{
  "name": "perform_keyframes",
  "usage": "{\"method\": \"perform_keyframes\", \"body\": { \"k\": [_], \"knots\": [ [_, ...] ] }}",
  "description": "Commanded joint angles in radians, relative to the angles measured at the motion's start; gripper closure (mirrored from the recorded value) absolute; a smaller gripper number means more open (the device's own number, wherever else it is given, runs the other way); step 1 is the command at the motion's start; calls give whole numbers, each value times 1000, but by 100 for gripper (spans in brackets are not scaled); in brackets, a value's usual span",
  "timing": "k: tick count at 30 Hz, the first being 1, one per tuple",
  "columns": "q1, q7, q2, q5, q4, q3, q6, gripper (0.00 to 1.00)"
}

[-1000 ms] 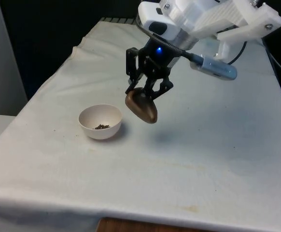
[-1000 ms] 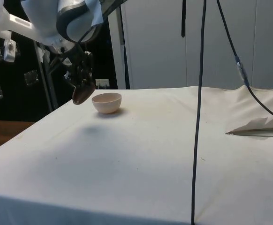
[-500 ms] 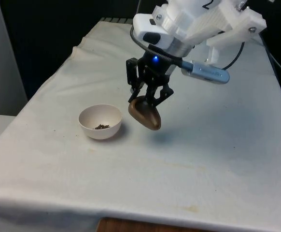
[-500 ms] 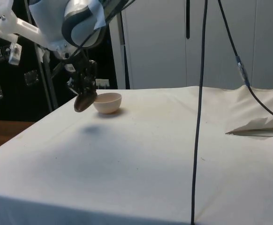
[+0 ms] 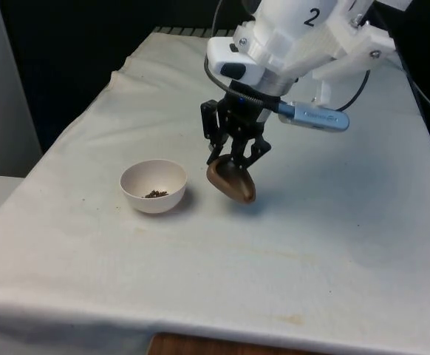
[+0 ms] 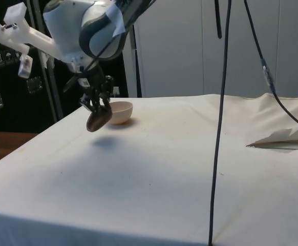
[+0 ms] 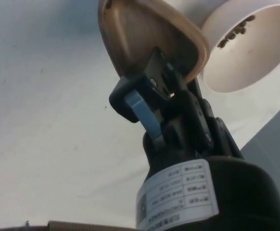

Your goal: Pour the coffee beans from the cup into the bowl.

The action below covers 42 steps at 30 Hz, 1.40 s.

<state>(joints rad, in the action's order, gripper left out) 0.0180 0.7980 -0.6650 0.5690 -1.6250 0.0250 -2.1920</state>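
A white bowl (image 5: pixel 154 186) sits on the cloth with a small pile of coffee beans (image 5: pixel 154 194) inside; it appears too in the side view (image 6: pixel 121 111) and the wrist view (image 7: pixel 255 43). My gripper (image 5: pixel 231 159) is shut on the rim of a brown cup (image 5: pixel 232 182), holding it tilted just above the table, to the front view's right of the bowl. The cup (image 6: pixel 98 119) hangs clear of the cloth in the side view. Its inside (image 7: pixel 145 33) looks bare of beans in the wrist view.
The white cloth (image 5: pixel 311 237) spreads wide towards the front view's right and near edge. A black cable (image 6: pixel 218 123) hangs down in the side view. Crumpled cloth folds (image 6: pixel 282 136) lie at the side view's far right.
The gripper has carried the tilted cup away from the bowl, towards the front view's right, and lower towards the table. The bowl and its beans have stayed put.
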Motion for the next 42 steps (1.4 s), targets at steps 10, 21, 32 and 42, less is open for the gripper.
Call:
{"method": "perform_keyframes", "body": {
  "k": [10, 21, 32, 42],
  "knots": [
    [9, 20, 45, -23, -112, 0, -84, 98],
    [7, 55, 87, -20, -218, -8, -136, 98],
    [12, 60, 125, -59, -319, -6, -236, 98],
    [13, 56, 160, -103, -409, -8, -336, 98]
  ]
}}
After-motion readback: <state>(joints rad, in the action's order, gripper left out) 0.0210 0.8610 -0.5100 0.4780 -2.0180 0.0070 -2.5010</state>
